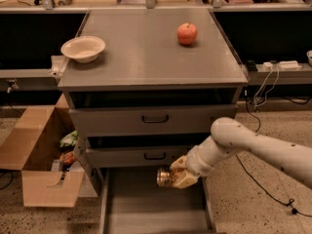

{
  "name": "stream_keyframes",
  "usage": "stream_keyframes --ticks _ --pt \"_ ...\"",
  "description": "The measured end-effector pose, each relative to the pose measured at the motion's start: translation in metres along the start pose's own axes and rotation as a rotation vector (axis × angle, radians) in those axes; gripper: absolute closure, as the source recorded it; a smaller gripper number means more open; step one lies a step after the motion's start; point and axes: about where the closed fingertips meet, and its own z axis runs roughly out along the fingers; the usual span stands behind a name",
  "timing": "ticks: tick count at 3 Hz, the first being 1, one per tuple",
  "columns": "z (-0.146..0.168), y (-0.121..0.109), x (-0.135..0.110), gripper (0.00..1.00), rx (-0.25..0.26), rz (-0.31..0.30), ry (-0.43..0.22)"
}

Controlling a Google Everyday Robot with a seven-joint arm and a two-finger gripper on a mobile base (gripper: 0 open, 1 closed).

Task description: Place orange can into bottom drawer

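My gripper [174,177] is shut on the orange can [165,176], which lies sideways with its silver round end facing left. It hangs just above the open bottom drawer [126,206], over the right part of the drawer's flat grey floor near the cabinet front. My white arm [258,147] comes in from the right. The two upper drawers with black handles [155,118] are closed or nearly closed.
A red-orange apple [186,33] and a white bowl [83,48] sit on the grey cabinet top [146,57]. An open cardboard box [36,160] with litter stands left of the cabinet. Cables [265,82] trail on the floor at the right.
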Motion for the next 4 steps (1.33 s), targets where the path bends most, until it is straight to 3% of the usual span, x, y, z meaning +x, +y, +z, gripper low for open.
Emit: stream_keyframes --ticks 2,3,4 --pt "0.152 0.021 0.071 1.00 -0.109 -0.019 -0.044" --pt "0.214 0.023 0.109 1.00 -0.164 0.041 -0.052" --pt "0.230 0.031 0.114 1.00 -0.185 0.059 -0.065"
